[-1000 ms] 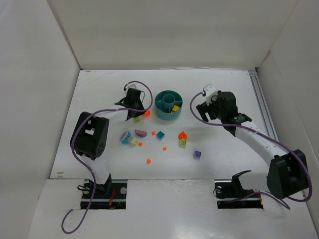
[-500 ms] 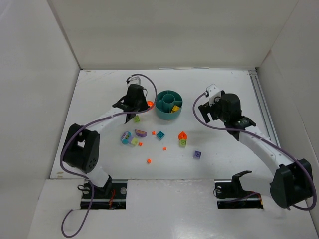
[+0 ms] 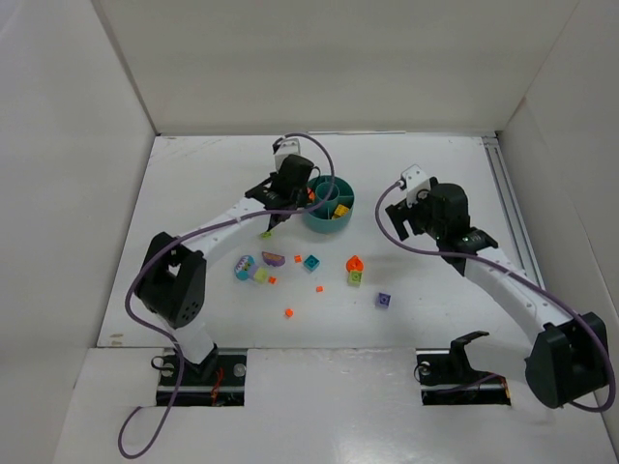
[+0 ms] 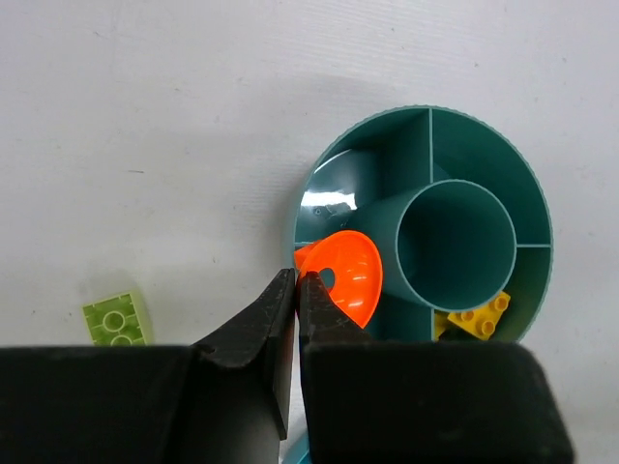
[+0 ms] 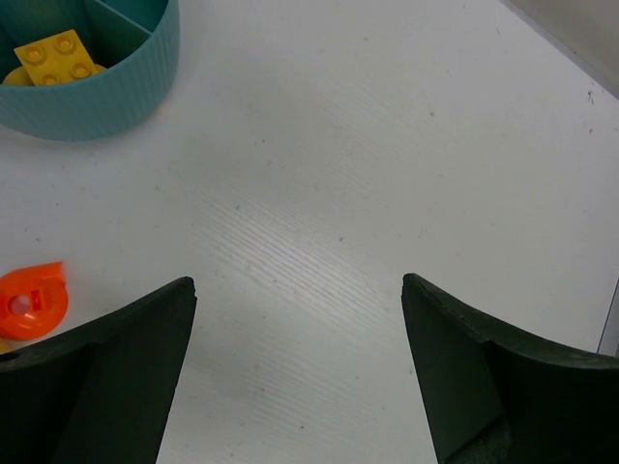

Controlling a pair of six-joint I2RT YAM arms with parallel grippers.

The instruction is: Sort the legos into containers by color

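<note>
**Hidden or unclear.** In the top view the left claw point(image 3: 304, 198) is a dark mass over the left rim of the dish point(image 3: 327, 224), and its tips cannot be made out there. In the left wrist view the black claw body cuts off the lower part of the dish. Whether the orange piece point(image 4: 346, 278) touches the dish wall cannot be told. In the right wrist view a finger point(image 5: 116, 358) partly cuts off an orange round brick point(image 5: 33, 302) at the left edge.

**Claws.** The left claw is pinched tight on the left edge of the orange piece. The piece hangs over the dish's left wedge, just beside the central cup point(image 4: 455, 242). The right claw point(image 5: 298, 282) is spread wide and grips nothing. It is above white table point(image 5: 319, 174), well apart from the dish.

**Bricks.**
- Yellow bricks point(image 4: 477, 316) lie in the lower right wedge.
- A lime brick point(image 4: 117, 320) lies on the table at lower left.
- Other loose bricks point(image 3: 311, 262) are scattered mid-frame below the dish.

**Edges.** White walls point(image 3: 77, 145) stand on three sides. A rail point(image 3: 508, 203) runs along the right edge.
</note>
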